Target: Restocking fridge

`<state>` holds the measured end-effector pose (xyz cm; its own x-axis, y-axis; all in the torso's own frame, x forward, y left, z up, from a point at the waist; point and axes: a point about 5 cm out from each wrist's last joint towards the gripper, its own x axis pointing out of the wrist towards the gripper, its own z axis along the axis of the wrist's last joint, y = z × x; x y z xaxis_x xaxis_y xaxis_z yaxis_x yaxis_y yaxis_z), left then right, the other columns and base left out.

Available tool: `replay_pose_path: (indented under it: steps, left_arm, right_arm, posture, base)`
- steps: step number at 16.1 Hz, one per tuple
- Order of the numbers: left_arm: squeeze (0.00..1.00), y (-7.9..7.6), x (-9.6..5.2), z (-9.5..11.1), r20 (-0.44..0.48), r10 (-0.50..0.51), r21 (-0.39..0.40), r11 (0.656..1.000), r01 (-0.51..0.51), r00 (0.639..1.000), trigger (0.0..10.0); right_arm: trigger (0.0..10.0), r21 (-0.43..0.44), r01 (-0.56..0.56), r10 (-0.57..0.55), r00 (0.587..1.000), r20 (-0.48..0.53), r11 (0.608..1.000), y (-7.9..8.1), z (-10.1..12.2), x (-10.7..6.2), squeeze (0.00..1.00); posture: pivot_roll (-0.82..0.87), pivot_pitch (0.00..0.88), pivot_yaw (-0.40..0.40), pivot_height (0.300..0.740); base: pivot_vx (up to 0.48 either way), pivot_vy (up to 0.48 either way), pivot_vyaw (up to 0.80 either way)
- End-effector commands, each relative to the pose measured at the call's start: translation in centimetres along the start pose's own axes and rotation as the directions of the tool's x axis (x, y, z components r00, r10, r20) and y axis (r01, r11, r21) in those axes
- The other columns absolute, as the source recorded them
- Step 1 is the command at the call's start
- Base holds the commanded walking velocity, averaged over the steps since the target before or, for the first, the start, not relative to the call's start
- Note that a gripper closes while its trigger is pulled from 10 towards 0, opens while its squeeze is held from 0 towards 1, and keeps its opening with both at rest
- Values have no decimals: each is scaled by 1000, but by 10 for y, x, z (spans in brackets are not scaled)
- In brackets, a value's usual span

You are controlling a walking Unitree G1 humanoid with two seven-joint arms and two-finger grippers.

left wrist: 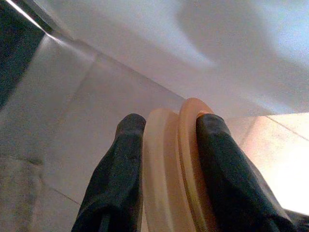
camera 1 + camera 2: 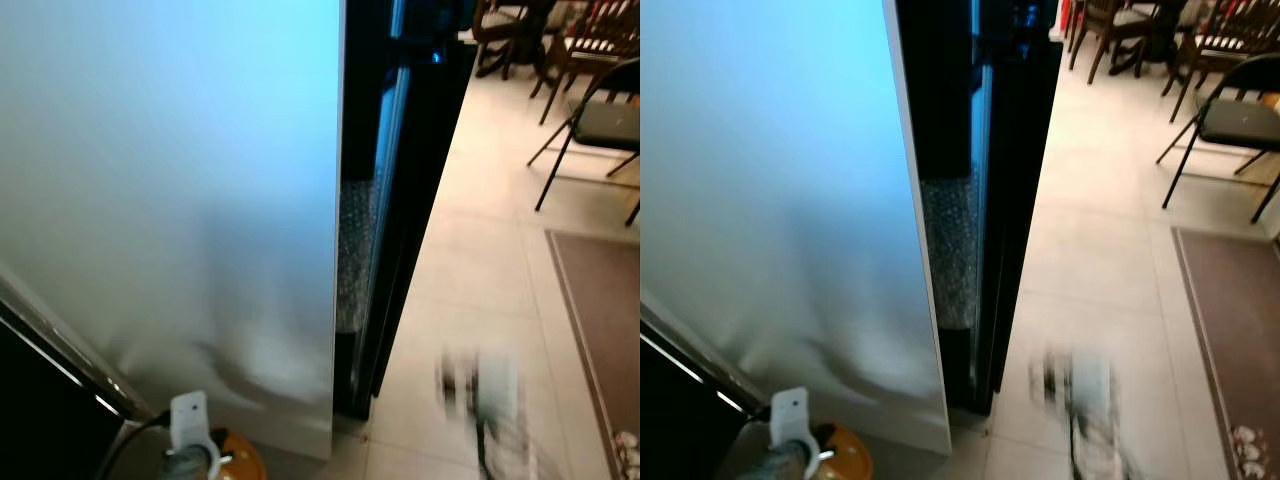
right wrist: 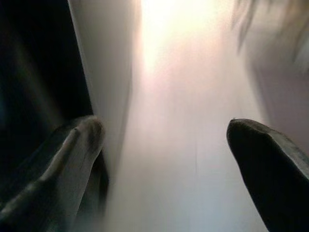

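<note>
- The left pincer is clamped on an orange round thing. In the left wrist view its two black fingers press on the two flat sides of that thing, which shows two pale orange rims set edge-on between them.
- In the left eye view the same orange round thing sits low at the bottom edge, under a white part of the left wrist with a black cable running off beside it.
- The right pincer stands wide open with nothing between its fingers. One finger is just beside a pale panel edge and the other is well apart from it. In the head views it is only a blurred smear over the floor, to the right of the fridge.
- Just beyond the left pincer rises the big white fridge door, opened and seen from its pale face; its lower corner comes down near the held thing.
- Past the door's edge is the dark fridge body, black, with a thin blue-lit strip running up it and a patch of bubbly clear wrap low in the gap.
- The tiled floor is pale and runs away to the right of the fridge.
- A brown rug lies beyond the right pincer, along the right edge.
- Farther off stands a black folding chair, and behind it are dark wooden chairs.
</note>
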<state>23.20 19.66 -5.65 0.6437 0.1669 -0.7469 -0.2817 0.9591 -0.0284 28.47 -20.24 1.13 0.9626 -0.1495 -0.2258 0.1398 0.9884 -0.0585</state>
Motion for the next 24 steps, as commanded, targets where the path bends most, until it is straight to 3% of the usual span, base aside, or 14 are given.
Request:
replay_pose_path:
  steps: [1,3,5,8,10,12,14,16,19,21,24]
  left_arm:
    - [0,7,0,-2,0,32,-15,999,-32,999,10000]
    - [0,12,-1,-4,5,60,-42,997,-60,998,10000]
    - [0,20,-2,-5,11,94,-63,994,-93,996,10000]
    - [0,32,-4,-12,-13,110,-36,993,-111,994,10000]
    - [0,37,-4,-14,-17,112,-11,994,-112,994,10000]
    - [0,38,-5,-17,-20,119,-9,993,-120,993,10000]
    - [0,35,-6,-21,-28,123,-22,992,-124,992,10000]
    - [0,29,-6,-27,-42,110,-15,994,-111,993,10000]
    - [0,24,-8,-38,-68,98,-20,995,-100,993,10000]
    - [0,25,-9,-42,-75,81,7,997,-81,994,10000]
    - [0,31,-10,-42,-70,51,71,996,-46,996,10000]
  right_arm:
    - [10000,9,-22,22,1000,-7,1000,6,-6,-5,0]
    - [10000,52,-21,22,1000,-4,998,9,-7,-6,0]
    - [10000,34,-63,64,998,-16,997,16,-13,-10,0]
    - [10000,-7,-71,71,997,-30,997,15,-23,-19,0]
    - [10000,50,-81,83,996,-43,995,16,-28,-23,0]
    - [10000,46,-109,110,994,-27,993,16,-30,-26,0]
    - [10000,38,-114,114,994,-2,993,11,-26,-25,0]
    - [10000,50,-77,72,994,86,996,-5,-13,-23,0]
    - [10000,48,-15,6,982,189,999,-23,2,-33,0]
    - [10000,46,-13,2,971,238,999,-21,12,-40,0]
    - [10000,173,-23,-26,961,276,985,-13,30,-50,0]
  posture:
    - [-9,0,-28,740]
    - [35,0,-66,740]
    - [67,0,-76,740]
    - [74,0,-58,740]
    - [86,0,-68,740]
    - [122,0,-75,740]
    - [122,0,-64,740]
    - [91,0,-50,740]
    - [51,0,-35,740]
    - [19,0,-19,740]
    - [21,0,-1,740]
  base:
    - [0,0,0]
    - [0,0,0]
    - [0,0,0]
    - [0,0,0]
    - [0,0,0]
    - [0,0,0]
    - [0,0,0]
    - [0,0,0]
    - [0,0,0]
    - [0,0,0]
    - [0,0,0]
